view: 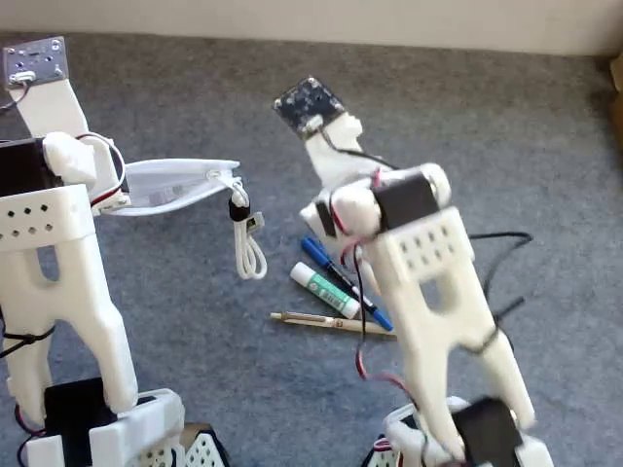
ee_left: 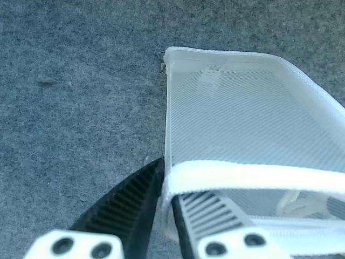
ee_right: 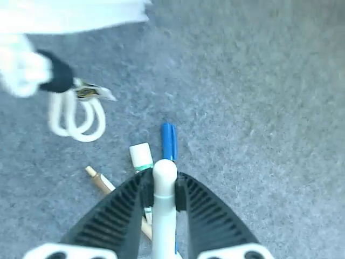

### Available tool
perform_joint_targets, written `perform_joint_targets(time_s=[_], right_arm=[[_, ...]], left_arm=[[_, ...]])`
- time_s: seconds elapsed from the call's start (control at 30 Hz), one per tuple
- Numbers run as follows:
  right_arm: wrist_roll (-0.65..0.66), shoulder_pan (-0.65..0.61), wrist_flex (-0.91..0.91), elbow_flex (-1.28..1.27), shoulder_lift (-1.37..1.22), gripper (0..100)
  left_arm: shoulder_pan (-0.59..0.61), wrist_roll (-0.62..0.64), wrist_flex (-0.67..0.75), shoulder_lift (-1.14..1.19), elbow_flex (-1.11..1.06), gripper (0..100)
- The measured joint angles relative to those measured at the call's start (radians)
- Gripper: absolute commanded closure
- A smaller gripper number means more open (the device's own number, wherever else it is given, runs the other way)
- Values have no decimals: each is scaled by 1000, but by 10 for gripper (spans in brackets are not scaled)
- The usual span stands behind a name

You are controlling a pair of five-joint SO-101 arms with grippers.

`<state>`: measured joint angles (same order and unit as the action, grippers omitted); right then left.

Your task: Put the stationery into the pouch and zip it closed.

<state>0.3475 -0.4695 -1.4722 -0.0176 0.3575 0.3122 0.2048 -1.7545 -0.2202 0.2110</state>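
Note:
A white mesh pouch (ee_left: 242,118) hangs off the carpet with its zipped rim pinched in my left gripper (ee_left: 166,175), which is shut on it. In the high view the pouch (view: 175,185) sticks out to the right of the left arm. My right gripper (ee_right: 164,186) is shut on a white round-tipped pen (ee_right: 164,172), held above the carpet. Under it lie a blue pen (ee_right: 168,141), a white glue stick (ee_right: 140,154) and a beige pen (ee_right: 99,181). The high view shows them together: blue pen (view: 343,279), glue stick (view: 326,290), beige pen.
A coiled white cable (view: 249,248) with a black tie hangs from the right end of the pouch, above the grey carpet (view: 506,146); it also appears in the right wrist view as the cable (ee_right: 75,116). Open carpet stretches to the right and far side.

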Motion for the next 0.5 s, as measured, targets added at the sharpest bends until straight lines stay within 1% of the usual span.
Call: perform_joint_targets(time_s=[0.2,0.4,0.5], right_arm=[[0,-81,0,-23,207,995],[-5,-230,5,-23,350,995],[-71,-276,72,-23,393,995]], left_arm=[[0,0,0,0,0,996],[0,0,0,0,0,996],[0,0,0,0,0,996]])
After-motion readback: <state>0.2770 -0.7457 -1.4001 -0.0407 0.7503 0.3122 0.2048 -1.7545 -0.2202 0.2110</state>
